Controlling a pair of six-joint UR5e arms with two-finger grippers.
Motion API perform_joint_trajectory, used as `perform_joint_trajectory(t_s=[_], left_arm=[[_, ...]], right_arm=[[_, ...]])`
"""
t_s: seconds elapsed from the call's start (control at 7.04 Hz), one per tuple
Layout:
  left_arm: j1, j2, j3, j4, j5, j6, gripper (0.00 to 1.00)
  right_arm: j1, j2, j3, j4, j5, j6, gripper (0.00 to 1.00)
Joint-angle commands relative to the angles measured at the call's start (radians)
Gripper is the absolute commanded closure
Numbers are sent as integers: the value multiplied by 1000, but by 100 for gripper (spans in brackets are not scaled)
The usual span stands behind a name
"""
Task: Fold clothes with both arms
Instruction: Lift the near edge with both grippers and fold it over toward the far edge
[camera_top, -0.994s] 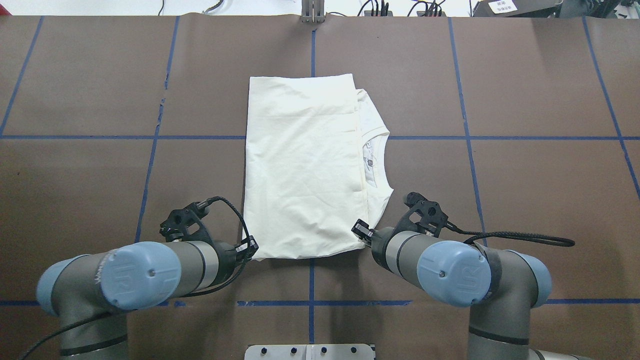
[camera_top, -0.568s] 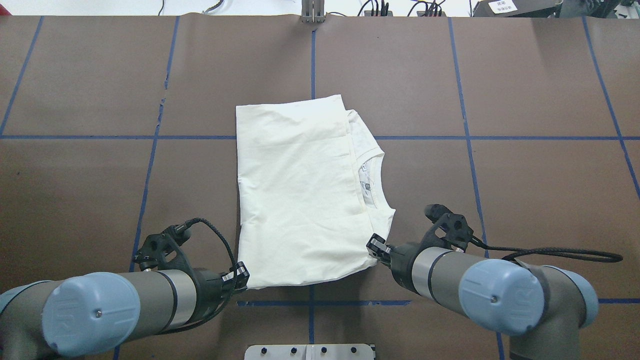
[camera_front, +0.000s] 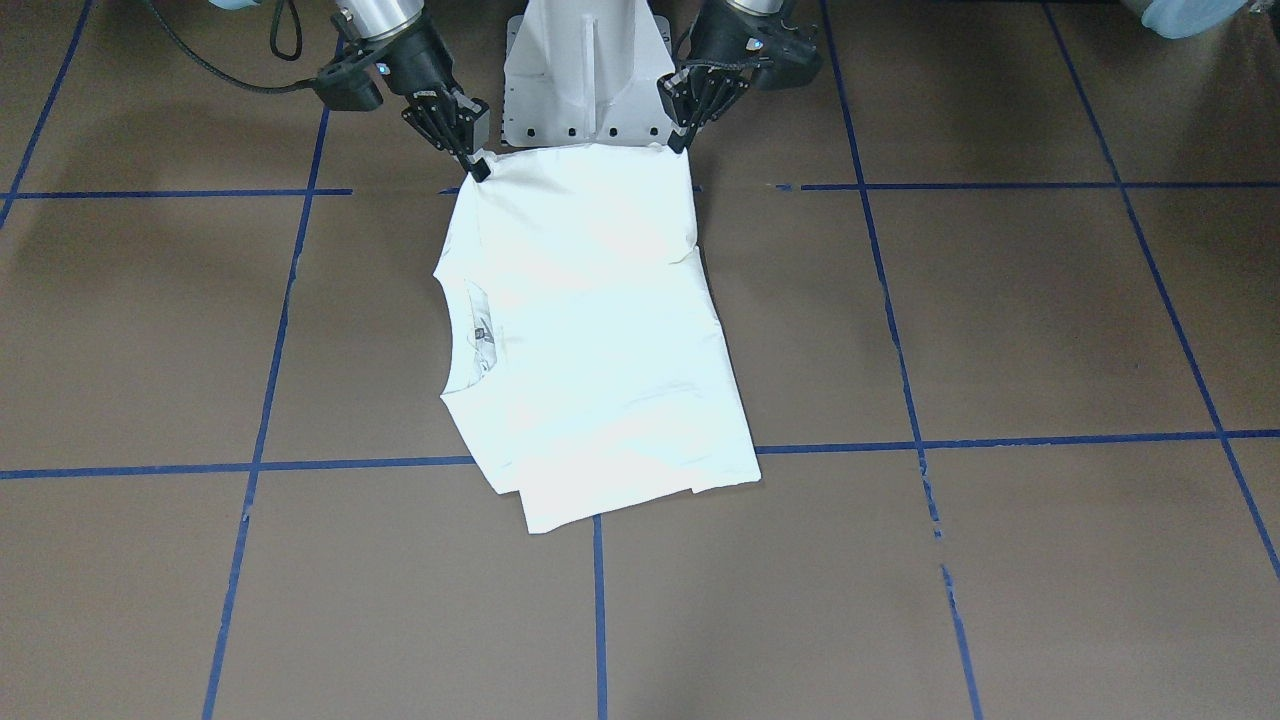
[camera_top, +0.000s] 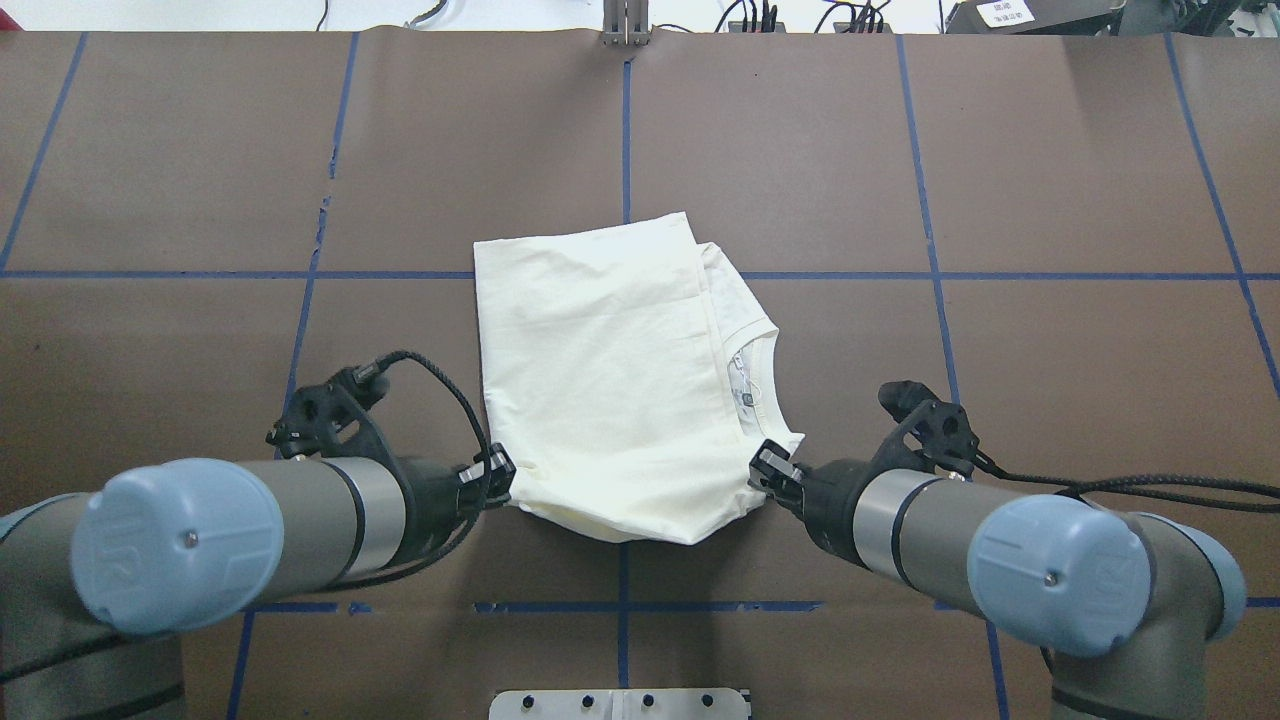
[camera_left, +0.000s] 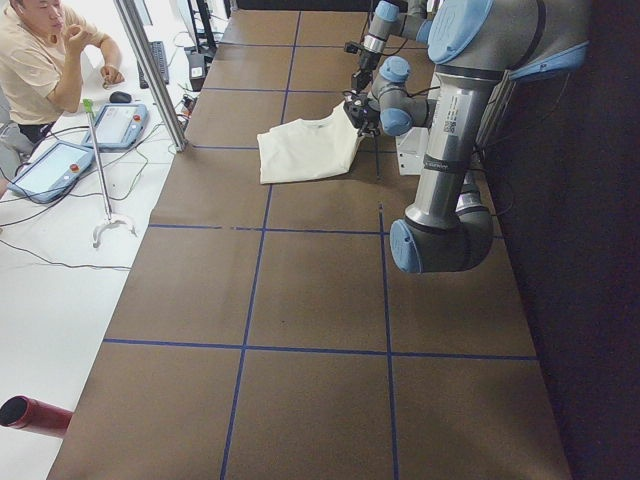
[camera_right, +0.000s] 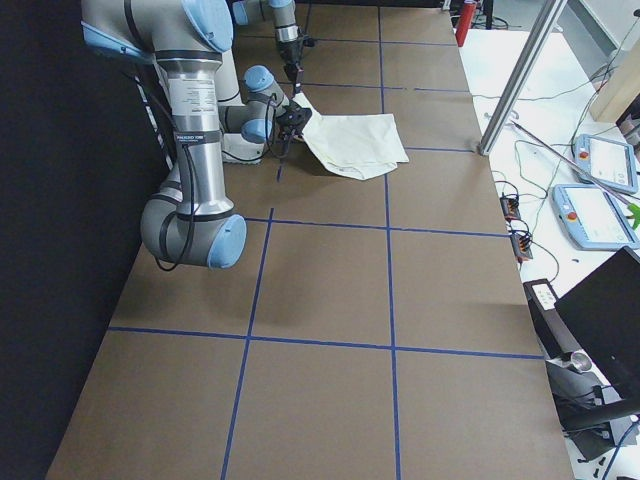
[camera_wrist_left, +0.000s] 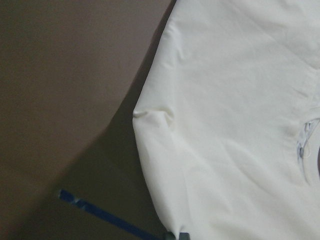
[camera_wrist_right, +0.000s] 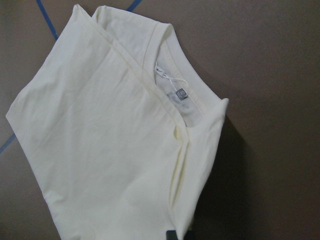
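Shirt (camera_top: 600, 380) lies folded near the middle of the table (camera_top: 1050, 400), a little toward the robot's side, with the plain cream side up. Its collar (camera_top: 765, 345) opens toward the robot's right, and a small label (camera_top: 748, 398) shows inside it. A folded layer covers most of the body and stops just beside the collar, so a narrow strip of the lower layer shows along that side.

The left arm (camera_top: 300, 530) reaches in low from the near left. Its jaws are clamped on the near left corner of the shirt. The right arm (camera_top: 930, 530) reaches in from the near right, and its jaws are clamped on the near right corner, just beside the collar.

Between the two held corners the near edge hangs in a shallow curve, lifted from the table. Both wrist views show a dark shadow under this lifted part. The far part of the shirt rests flat on the table, and a blue tape line (camera_top: 200, 274) that runs across the table passes under it. The shirt is slightly turned, so its edges are not parallel to the tape lines.

In the front-facing view the white base (camera_front: 585, 80) stands just behind the lifted edge, between the two arms.

In the left side view a person (camera_left: 40, 60) sits past the far side of the table, with two grey panels (camera_left: 120, 125) near.
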Motion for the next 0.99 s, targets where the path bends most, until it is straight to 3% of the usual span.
perform_joint_trajectory(t_s=[0.0,0.14,0.85], left_arm=[[-140,-42,113,-7,-3,135,100],[-183,-75,173,-10,-2,169,100],[-273,-194,576,-296,6,283,100]], right_arm=[[170,194,-219,-2,95,-6,100],[252,253,-304,3,166,-20,100],[306,448,-645,8,206,-175,100]])
